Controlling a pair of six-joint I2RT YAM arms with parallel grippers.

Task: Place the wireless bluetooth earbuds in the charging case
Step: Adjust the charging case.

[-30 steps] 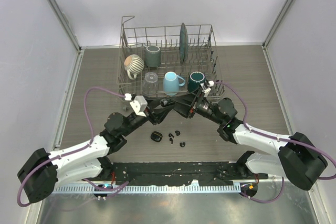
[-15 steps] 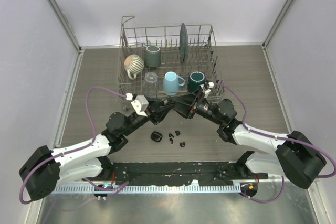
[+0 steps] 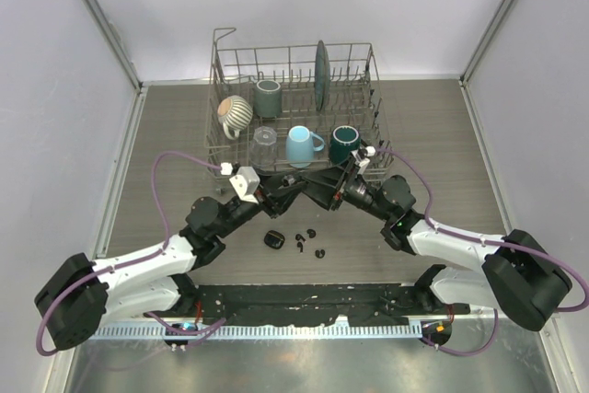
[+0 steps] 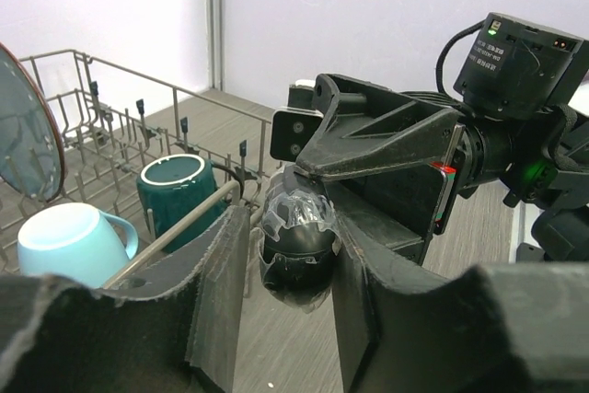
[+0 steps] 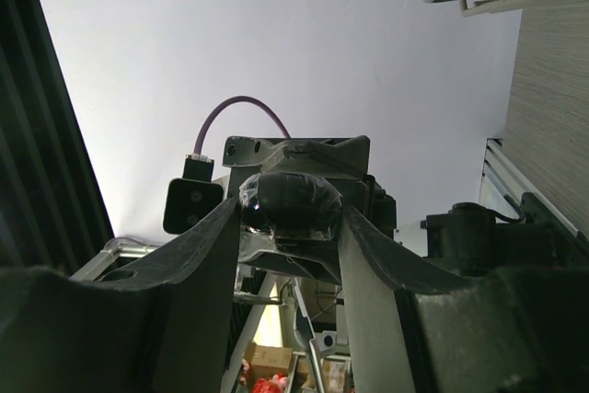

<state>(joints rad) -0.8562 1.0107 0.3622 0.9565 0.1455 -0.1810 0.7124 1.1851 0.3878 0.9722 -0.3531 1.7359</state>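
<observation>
A black oval charging case [image 4: 296, 244], wrapped in clear film, hangs in the air between both grippers. My left gripper [image 4: 290, 224] is closing round its sides. My right gripper [image 5: 290, 213] comes from the opposite side and is shut on the same charging case [image 5: 293, 200]. In the top view the left gripper [image 3: 291, 181] and the right gripper [image 3: 310, 184] meet tip to tip in front of the rack, and the held case is hidden there. Four tiny black earbuds [image 3: 301, 241] [image 3: 312, 233] [image 3: 319, 252] lie on the table below. A second black case [image 3: 273, 239] lies beside them.
A wire dish rack [image 3: 217, 89] stands just behind the grippers. It holds a striped mug, a grey mug, a glass, a light blue mug [image 3: 300, 145], a dark green mug [image 3: 344, 141] and an upright plate. Pale walls bound the table on three sides.
The left wrist has shifted very slightly. The grippers remain together on the case, and the earbuds and second case on the table have not moved.
</observation>
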